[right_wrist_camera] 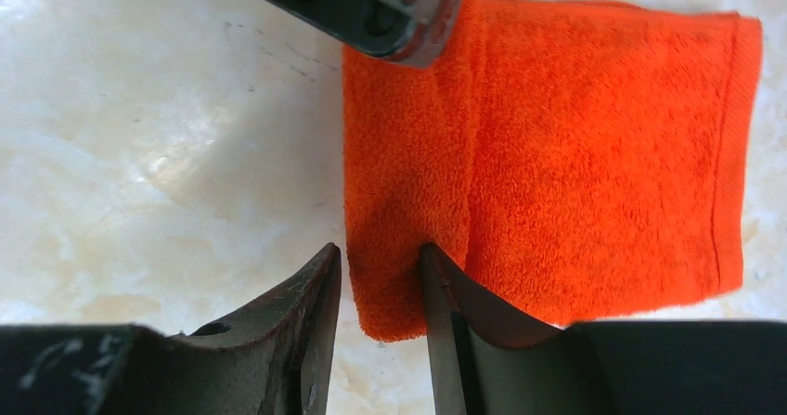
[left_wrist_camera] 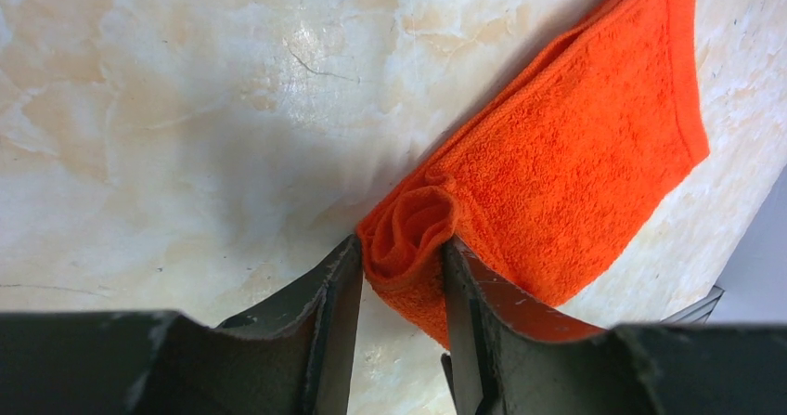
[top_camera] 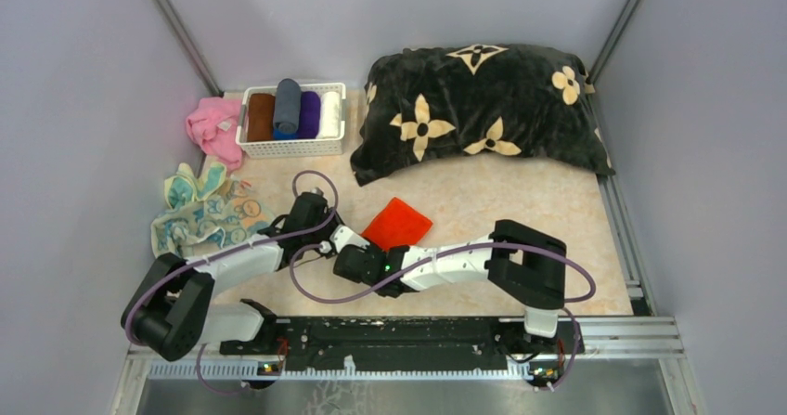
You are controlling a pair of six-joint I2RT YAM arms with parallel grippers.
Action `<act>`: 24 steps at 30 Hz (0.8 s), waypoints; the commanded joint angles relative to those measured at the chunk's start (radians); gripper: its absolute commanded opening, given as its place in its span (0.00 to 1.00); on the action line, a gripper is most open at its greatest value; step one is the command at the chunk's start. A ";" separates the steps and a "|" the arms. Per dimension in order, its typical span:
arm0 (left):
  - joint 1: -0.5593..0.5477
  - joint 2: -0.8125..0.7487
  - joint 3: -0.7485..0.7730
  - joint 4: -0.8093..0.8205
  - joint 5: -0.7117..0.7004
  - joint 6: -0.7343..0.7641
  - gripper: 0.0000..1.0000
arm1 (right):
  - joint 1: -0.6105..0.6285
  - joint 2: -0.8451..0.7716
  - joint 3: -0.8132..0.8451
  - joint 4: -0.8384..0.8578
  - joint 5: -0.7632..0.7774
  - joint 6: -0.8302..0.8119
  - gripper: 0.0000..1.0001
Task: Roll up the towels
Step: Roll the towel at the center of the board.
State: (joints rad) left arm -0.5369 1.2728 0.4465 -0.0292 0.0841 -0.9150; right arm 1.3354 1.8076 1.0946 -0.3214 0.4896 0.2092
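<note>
Towel (left_wrist_camera: 575, 136) orange-red, end rolled | left fingers (left_wrist_camera: 399, 245) pinching roll | right fingers (right_wrist_camera: 379, 248) open at roll

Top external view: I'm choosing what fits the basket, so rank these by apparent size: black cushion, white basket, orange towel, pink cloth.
1. black cushion
2. white basket
3. pink cloth and orange towel: these look about alike and both are partly hidden, so I won't rank them.

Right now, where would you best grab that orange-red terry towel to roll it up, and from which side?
By the curled edge of the orange-red terry towel, one pinch at each end, coming from the near side. That edge is already turned over into a thick little roll; the rest lies flat and thin.
</note>
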 commanded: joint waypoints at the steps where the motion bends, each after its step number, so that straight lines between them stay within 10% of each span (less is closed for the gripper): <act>1: -0.008 0.039 -0.006 -0.085 -0.047 0.033 0.44 | 0.004 0.018 0.005 -0.059 0.108 0.002 0.38; 6: -0.009 0.049 0.002 -0.087 -0.048 0.041 0.44 | 0.005 0.032 -0.017 -0.060 0.102 0.004 0.33; 11: -0.010 0.023 0.019 -0.115 -0.068 0.049 0.47 | -0.001 0.037 -0.025 -0.054 0.023 0.001 0.00; 24: -0.007 -0.305 0.015 -0.291 -0.157 0.017 0.74 | -0.376 -0.122 -0.199 0.443 -0.988 0.305 0.00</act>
State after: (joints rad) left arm -0.5434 1.0554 0.4679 -0.2264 -0.0250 -0.8928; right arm 1.0672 1.6936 0.9501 -0.1204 -0.0608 0.3180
